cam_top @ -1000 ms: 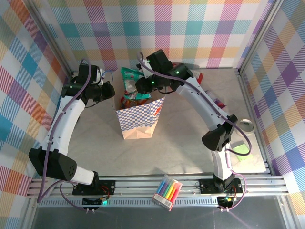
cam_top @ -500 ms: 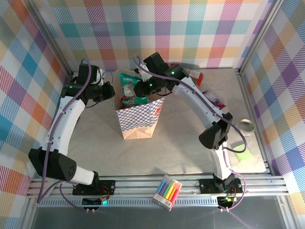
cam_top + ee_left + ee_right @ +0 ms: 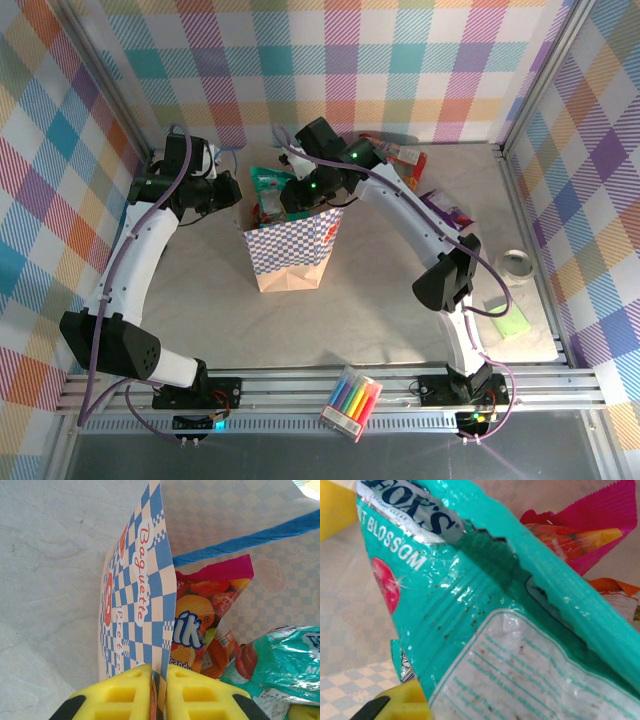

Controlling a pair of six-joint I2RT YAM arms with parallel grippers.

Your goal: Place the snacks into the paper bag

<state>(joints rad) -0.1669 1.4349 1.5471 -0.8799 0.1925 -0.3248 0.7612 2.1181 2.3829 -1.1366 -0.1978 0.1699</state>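
Note:
The paper bag (image 3: 290, 255) stands mid-table with its mouth facing the back wall. My left gripper (image 3: 233, 190) is shut on the bag's checkered rim (image 3: 150, 625), holding the mouth open. My right gripper (image 3: 292, 193) hangs over the mouth with a teal snack packet (image 3: 267, 180) between its fingers. That packet (image 3: 485, 605) covers the jaws, and one yellow finger (image 3: 402, 705) shows beneath it. Inside the bag lie a pink-edged candy packet (image 3: 205, 610) and an orange packet (image 3: 225, 652), with the teal packet (image 3: 285, 655) beside them.
A red packet (image 3: 408, 157) and a purple one (image 3: 445, 212) lie at the back right, under the right arm. A green packet (image 3: 510, 322) and a small round tin (image 3: 517, 262) sit near the right wall. A marker pack (image 3: 352, 402) rests on the front rail.
My right gripper has carried the teal packet lower, deeper into the bag's mouth. The left gripper and the bag have stayed put.

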